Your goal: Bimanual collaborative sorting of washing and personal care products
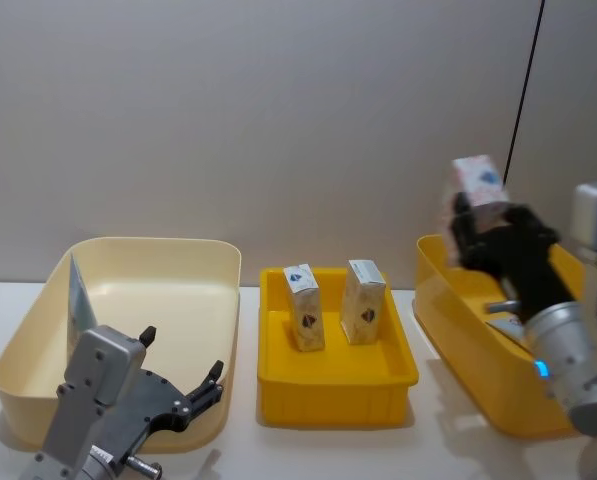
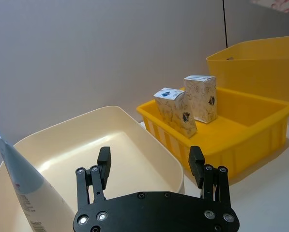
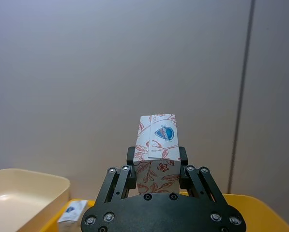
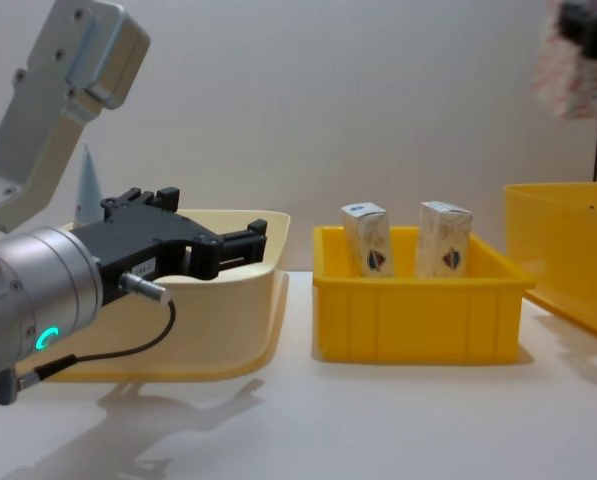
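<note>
— What is the right gripper point(image 3: 155, 169) carrying?

— A small white cardboard carton printed with reddish leaf patterns and a blue drop badge point(image 3: 157, 140), pinched upright between its black fingers, raised above the large yellow plastic bin point(image 1: 458, 310) on the robot's right (blurred in the head view, so its print reads best from the wrist).

— And the other cartons?

— Two small white cartons with orange print and a dark blue badge stand in the shallow yellow plastic tray point(image 1: 333, 378) in the middle. The left carton point(image 1: 303, 306) leans a little; the right carton point(image 1: 363, 301) stands straighter, just beside it with a gap between them. The front half of the tray floor is bare.

— The left side?

— The left gripper point(image 2: 149, 166) hovers at the near edge of the wide cream plastic bin point(image 1: 198, 258), fingers spread apart with nothing between them. A tall pale blue-white squeeze tube point(image 2: 23, 191) leans against the bin's left wall; the rest of the bin floor lies open.

— Room between containers?

— A strip of white tabletop point(image 4: 298, 420) separates each bin from the tray.
</note>
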Motion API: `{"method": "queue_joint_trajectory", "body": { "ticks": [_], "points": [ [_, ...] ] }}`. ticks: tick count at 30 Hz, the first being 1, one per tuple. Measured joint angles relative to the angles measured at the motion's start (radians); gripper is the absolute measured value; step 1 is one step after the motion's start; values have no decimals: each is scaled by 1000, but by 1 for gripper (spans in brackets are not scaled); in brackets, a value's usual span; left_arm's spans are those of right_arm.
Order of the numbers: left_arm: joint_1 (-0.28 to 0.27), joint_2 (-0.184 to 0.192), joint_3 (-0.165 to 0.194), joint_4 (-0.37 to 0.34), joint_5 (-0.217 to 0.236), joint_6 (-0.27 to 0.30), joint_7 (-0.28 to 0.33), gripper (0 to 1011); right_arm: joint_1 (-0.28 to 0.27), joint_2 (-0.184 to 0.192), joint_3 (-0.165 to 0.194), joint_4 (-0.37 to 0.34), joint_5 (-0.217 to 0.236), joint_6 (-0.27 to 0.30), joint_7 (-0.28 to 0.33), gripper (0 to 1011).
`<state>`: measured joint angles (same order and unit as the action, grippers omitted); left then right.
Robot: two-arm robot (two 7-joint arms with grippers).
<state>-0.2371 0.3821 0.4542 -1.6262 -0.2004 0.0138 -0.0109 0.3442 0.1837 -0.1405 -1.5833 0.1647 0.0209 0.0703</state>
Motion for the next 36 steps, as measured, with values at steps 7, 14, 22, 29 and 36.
{"method": "queue_joint_trajectory", "body": {
  "ticks": [7,14,22,29,36],
  "points": [
    [0,0,0,0,0,0,0,1002,-60,21,77,-80,-5,24,-45,453],
    [0,0,0,0,0,0,0,1002,-116,26,135,-137,-15,79,-93,453],
    [0,0,0,0,0,0,0,1001,-161,33,172,-174,-18,151,-113,453],
    [0,0,0,0,0,0,0,1002,-167,38,172,-170,-17,202,-99,452],
    [0,0,0,0,0,0,0,1002,-146,32,155,-131,-21,228,-87,452]
  ]
}}
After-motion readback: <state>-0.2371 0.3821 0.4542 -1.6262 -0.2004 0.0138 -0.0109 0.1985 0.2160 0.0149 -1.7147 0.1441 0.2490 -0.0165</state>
